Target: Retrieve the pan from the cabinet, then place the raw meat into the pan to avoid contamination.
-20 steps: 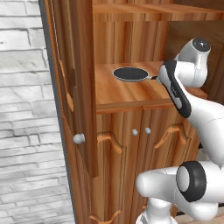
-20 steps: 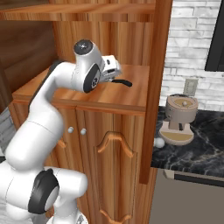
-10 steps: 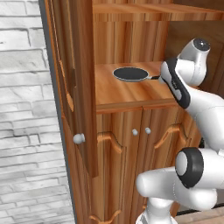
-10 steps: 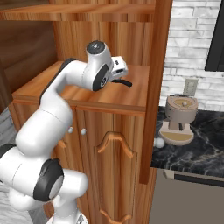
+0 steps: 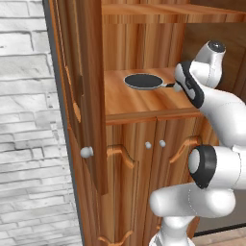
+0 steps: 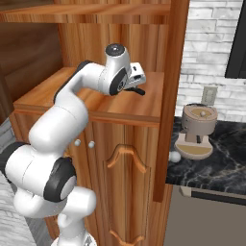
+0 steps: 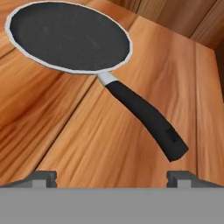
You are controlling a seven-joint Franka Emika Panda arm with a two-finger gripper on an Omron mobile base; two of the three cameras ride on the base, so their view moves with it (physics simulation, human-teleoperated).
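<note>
The pan (image 7: 70,35), round and black with a thin silver rim, lies flat on the open shelf of the reddish-brown cabinet (image 5: 129,103). Its dark handle (image 7: 144,122) points toward the hand. My gripper (image 7: 113,178) is open, hovering just short of the handle's end with nothing between its fingers. From the left base view the pan (image 5: 143,81) sits mid-shelf and the gripper (image 5: 178,85) is at its right, by the handle. In the right base view the gripper (image 6: 139,82) is over the shelf, with the handle's tip (image 6: 140,91) poking out below it. The raw meat is out of view.
The cabinet's left door (image 5: 91,96) stands swung open with a round knob (image 5: 86,152). Its right door (image 6: 166,96) is open too, edge-on. A coffee machine (image 6: 197,129) stands on the black marble counter (image 6: 216,166). An upper shelf (image 5: 168,12) limits headroom.
The arm has reached further into the cabinet, its upper joints shifting toward the pan and the hand closing in on the handle. The pan has not moved.
</note>
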